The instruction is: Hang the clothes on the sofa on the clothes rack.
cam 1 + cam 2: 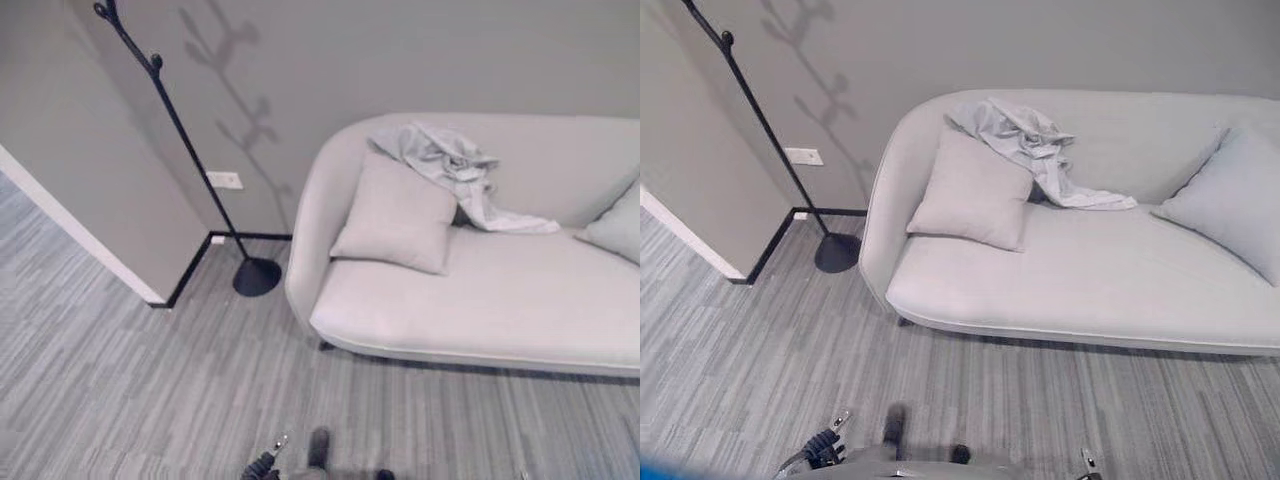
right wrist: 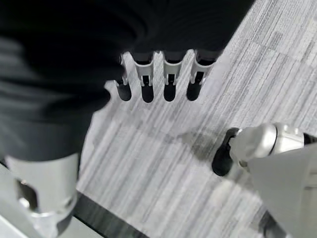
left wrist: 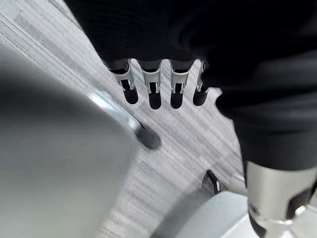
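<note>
Nothing hung yet: grey garment (image 1: 455, 170) draped over sofa (image 1: 480, 300) backrest near its left end, coat rack (image 1: 180, 130) bare, left robot hand (image 3: 158, 82) and right robot hand (image 2: 158, 74) relaxed, empty.

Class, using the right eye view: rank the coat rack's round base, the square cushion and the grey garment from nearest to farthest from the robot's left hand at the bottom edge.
From the left hand, low on the left:
1. Coat rack base, on the floor left of the sofa.
2. Square cushion, on the seat's left end.
3. Grey garment, draped over the backrest behind it.
</note>
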